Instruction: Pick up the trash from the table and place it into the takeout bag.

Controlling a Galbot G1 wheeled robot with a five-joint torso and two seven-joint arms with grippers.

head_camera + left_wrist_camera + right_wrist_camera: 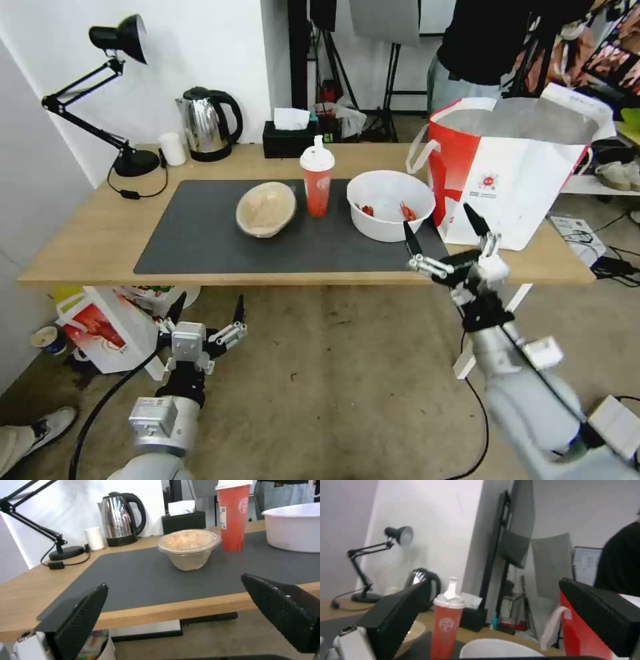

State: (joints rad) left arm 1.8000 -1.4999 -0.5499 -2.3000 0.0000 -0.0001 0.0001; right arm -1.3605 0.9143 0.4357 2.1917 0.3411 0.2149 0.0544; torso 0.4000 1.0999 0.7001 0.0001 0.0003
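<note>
My left end effector (205, 311) is spread in front of the counter (93, 240); right end effector (445, 235) spread near white round plastic bowl (390, 203). Red lidded cup (317, 180), beige pulp bowl (265, 209) unpicked; white-and-red takeout bag (513, 167) far right. Nothing bagged, I judge.

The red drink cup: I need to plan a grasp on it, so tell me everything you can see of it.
The red drink cup stands upright on the dark mat of the table, between the beige pulp bowl and the white bowl, touching neither. Its tall, slightly tapered red body bears a pale round logo and a small label; a white domed lid with a raised spout tops it. No pincer touches it.
</note>
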